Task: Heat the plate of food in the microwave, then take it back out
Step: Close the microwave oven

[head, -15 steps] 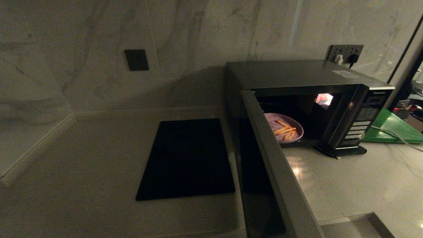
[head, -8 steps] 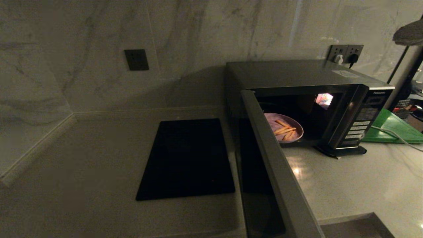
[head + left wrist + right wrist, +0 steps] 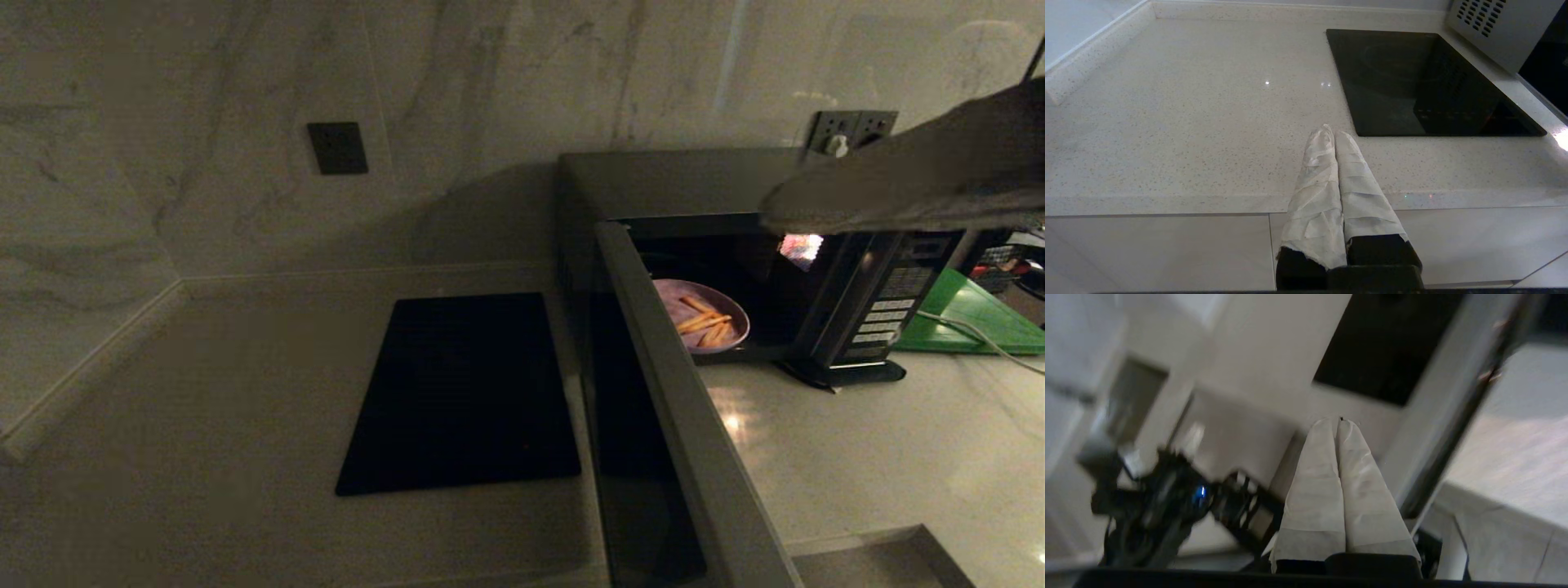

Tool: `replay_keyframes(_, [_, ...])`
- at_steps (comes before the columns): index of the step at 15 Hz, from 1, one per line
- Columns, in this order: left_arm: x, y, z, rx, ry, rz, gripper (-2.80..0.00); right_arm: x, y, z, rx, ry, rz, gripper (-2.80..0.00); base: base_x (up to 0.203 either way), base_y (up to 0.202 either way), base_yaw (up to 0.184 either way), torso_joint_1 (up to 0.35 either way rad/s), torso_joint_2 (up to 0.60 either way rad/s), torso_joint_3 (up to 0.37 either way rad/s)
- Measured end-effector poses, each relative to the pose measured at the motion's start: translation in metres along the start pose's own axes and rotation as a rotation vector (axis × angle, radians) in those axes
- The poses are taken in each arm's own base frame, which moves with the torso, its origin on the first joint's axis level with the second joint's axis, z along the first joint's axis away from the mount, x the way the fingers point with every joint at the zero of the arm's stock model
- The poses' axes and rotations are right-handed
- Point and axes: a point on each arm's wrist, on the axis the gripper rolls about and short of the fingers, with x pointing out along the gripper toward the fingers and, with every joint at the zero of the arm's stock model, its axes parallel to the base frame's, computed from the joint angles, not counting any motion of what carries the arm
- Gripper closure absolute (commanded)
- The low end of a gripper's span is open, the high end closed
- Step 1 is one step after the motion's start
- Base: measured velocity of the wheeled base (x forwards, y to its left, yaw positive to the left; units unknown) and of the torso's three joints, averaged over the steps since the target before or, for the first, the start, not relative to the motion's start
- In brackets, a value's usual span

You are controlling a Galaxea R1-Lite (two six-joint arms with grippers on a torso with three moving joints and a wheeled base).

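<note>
While the microwave (image 3: 735, 245) stands on the countertop (image 3: 857, 441) with its door (image 3: 678, 425) swung wide open, the plate of food (image 3: 702, 314) rests inside the lit cavity, its orange sticks visible on the lilac surface. Compared with one second ago, when no arm appeared in the head view, the right gripper (image 3: 775, 216) now reaches in from the right edge, blurred, in front of the upper edge of the microwave opening; half a second ago only its tip showed at the upper right corner. Its cloth-wrapped fingers (image 3: 1314, 473) are pressed together and hold nothing. The plate, door and black cooktop (image 3: 461, 392) have not shifted. The left gripper (image 3: 1333, 136) is parked above the counter edge beside the cooktop, fingers pressed together, empty.
</note>
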Motion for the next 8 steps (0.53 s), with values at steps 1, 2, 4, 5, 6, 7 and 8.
replay_keyframes(1, [0.000,0.000,0.000,0.000,0.000,0.000,0.00,0.008,0.005,-0.005,-0.009,0.035,-0.001,0.00,0.000,0.000,0.000,0.000,0.00,0.000])
replay_keyframes(2, [0.000,0.000,0.000,0.000,0.000,0.000,0.00,0.016,0.007,-0.010,-0.012,0.072,-0.014,0.00,0.000,0.000,0.000,0.000,0.00,0.000])
replay_keyframes(4, [0.000,0.000,0.000,0.000,0.000,0.000,0.00,0.032,0.008,-0.019,0.009,0.150,-0.067,0.00,0.000,0.000,0.000,0.000,0.00,0.000])
replay_keyframes(5, [0.000,0.000,0.000,0.000,0.000,0.000,0.00,0.039,0.008,-0.024,0.034,0.180,-0.095,0.00,0.000,0.000,0.000,0.000,0.00,0.000])
replay_keyframes(6, [0.000,0.000,0.000,0.000,0.000,0.000,0.00,0.044,0.008,-0.027,0.052,0.203,-0.119,0.00,0.000,0.000,0.000,0.000,0.00,0.000])
replay_keyframes(7, [0.000,0.000,0.000,0.000,0.000,0.000,0.00,0.048,0.007,-0.029,0.056,0.222,-0.138,0.00,0.000,0.000,0.000,0.000,0.00,0.000])
replay_keyframes(8, [0.000,0.000,0.000,0.000,0.000,0.000,0.00,0.051,0.006,-0.031,0.053,0.235,-0.151,0.00,0.000,0.000,0.000,0.000,0.00,0.000])
